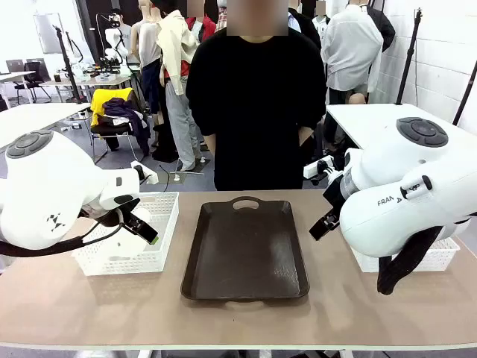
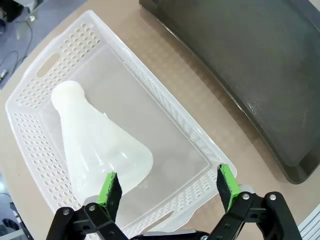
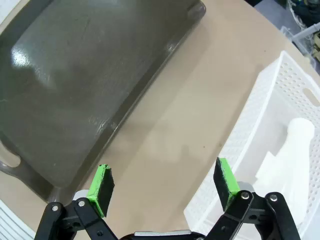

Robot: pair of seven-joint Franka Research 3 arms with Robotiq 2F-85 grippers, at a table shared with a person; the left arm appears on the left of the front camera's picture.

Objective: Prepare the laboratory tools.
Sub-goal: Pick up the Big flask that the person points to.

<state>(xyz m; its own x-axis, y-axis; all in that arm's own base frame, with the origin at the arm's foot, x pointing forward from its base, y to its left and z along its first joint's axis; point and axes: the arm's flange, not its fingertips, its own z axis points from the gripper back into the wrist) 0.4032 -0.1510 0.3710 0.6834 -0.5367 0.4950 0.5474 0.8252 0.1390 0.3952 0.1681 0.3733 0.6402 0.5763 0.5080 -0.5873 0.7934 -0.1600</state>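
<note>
The white right arm (image 1: 402,209) has black letters on its side. I can read "FRAN", and then the word runs out of sight. No other words can be read.

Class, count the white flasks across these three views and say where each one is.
2. One flask lies on its side in the left basket; the other flask is in the right basket. More may lie hidden.

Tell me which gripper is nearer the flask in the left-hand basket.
Left. The left gripper hovers open just above that flask in its white basket; the right gripper is beyond the brown tray, open beside the other basket.
</note>
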